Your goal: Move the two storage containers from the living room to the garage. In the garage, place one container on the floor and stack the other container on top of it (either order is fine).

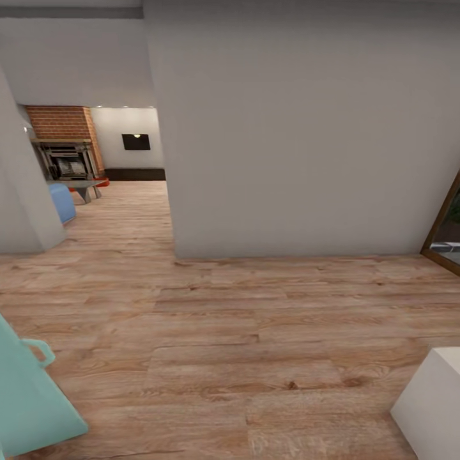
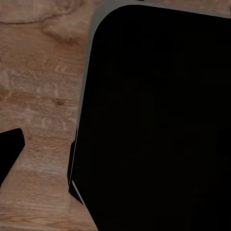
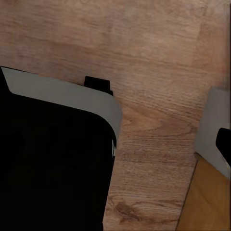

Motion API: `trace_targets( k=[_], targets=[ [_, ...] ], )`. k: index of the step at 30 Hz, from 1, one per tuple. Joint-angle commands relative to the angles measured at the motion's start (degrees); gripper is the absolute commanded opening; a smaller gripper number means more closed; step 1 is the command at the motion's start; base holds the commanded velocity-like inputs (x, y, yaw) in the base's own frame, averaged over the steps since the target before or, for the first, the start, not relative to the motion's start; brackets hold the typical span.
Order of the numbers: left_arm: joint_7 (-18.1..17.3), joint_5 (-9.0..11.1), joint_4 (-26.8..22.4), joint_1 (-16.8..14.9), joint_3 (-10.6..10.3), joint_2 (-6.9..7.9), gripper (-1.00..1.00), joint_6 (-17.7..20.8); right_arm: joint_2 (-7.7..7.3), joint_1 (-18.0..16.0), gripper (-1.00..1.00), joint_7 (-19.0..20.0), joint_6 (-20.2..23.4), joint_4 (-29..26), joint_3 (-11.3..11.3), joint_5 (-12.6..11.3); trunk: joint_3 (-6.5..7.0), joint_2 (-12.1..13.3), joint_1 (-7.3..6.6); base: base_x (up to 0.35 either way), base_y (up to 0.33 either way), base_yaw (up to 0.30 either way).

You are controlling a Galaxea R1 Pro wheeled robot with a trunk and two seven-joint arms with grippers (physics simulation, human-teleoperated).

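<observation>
A large black rounded-corner panel with a thin pale grey edge (image 2: 159,120) covers most of the left wrist view. Beside it lies light wood plank floor (image 2: 43,82) with knots and grain. A small black wedge-shaped piece (image 2: 8,149) juts in at one edge.
</observation>
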Motion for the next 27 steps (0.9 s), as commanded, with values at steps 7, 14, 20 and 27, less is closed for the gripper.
trace_targets(
  k=[7, 14, 20, 27],
  targets=[
    [0.0, 0.3, 0.0, 0.0, 0.1, 0.0, 1.0, -0.1, 0.03, 0.0, 1.0, 0.0, -0.3, 0.1, 0.5, -0.5, -0.05, 0.0, 0.03, 0.321, 0.0, 0.0],
    [0.0, 0.3, 0.0, 0.0, 0.1, 0.0, 1.0, -0.1, 0.03, 0.0, 1.0, 0.0, -0.3, 0.1, 0.5, -0.5, -0.05, 0.0, 0.03, 0.322, 0.0, 0.0],
    [0.0, 0.3, 0.0, 0.0, 0.1, 0.0, 1.0, -0.1, 0.09, 0.0, 1.0, 0.0, -0.3, 0.1, 0.5, -0.5, -0.05, 0.0, 0.03, 0.322, 0.0, 0.0],
    [0.0, 0.3, 0.0, 0.0, 0.1, 0.0, 1.0, -0.1, 0.09, 0.0, 1.0, 0.0, -0.3, 0.1, 0.5, -0.5, -0.05, 0.0, 0.03, 0.322, 0.0, 0.01]
  ],
)
